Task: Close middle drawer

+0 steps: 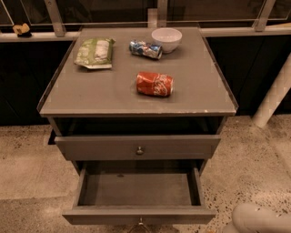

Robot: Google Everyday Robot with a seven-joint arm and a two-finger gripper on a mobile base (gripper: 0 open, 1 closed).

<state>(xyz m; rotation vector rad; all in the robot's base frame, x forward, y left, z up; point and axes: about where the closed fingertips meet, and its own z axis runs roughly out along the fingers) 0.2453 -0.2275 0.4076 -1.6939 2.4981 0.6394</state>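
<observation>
We see a speckled floor (27, 164) under a grey cabinet (113, 91). Behind it run dark windows (113, 10), a pale sill (254, 32) and a white post (273, 98).

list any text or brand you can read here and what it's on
No text reads clearly.
red can: white script, too blurred to read.
blue can: print too blurred.
green packet: print too blurred.
gripper: not in view, so no label to check.
</observation>
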